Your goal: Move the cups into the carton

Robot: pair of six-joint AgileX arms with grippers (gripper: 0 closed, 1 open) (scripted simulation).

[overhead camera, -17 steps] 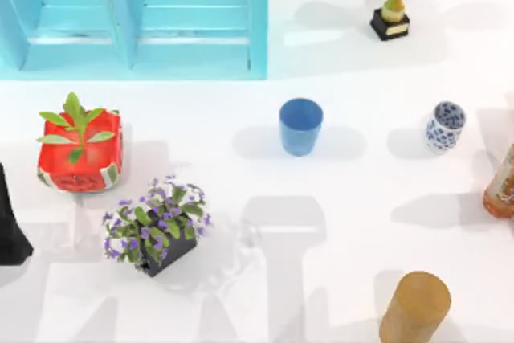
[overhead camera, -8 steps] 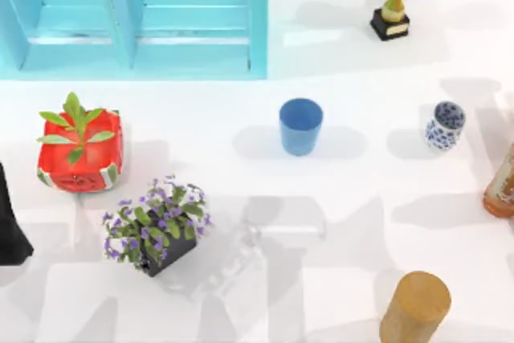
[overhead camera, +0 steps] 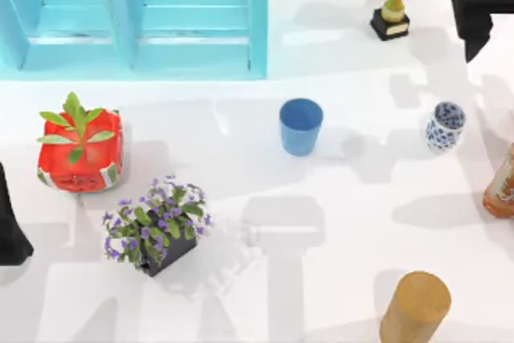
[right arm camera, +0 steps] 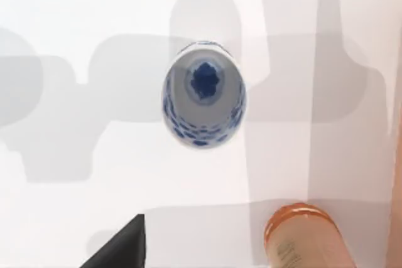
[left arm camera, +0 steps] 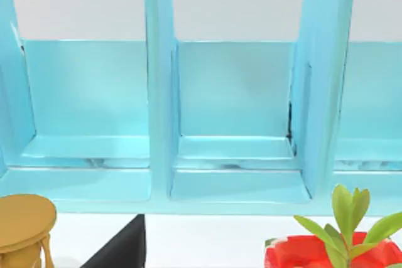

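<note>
The carton (overhead camera: 136, 18), a light blue box split by upright walls into open compartments, fills the far left of the table (overhead camera: 265, 279); none of its visible compartments holds a cup, so the task looks to be at its start.

The step in hand seems to be the reach for the first cup. The right arm (overhead camera: 474, 14) shows as a dark shape at the far right edge, beyond the patterned cup, and its wrist camera looks almost straight down into that cup. Whether its claw is released or clenched I cannot tell; the same goes for the left arm, whose camera faces the carton.

The next move probably calls for lowering squarely over the rim, clear of the orange bottle (overhead camera: 502, 186) near it.

The blue cup (overhead camera: 300, 126) stands upright mid-table, plain and tapered, well apart from the other. The patterned cup (overhead camera: 444, 126) is smaller, white with dark blue marks, upright toward the right side.
</note>
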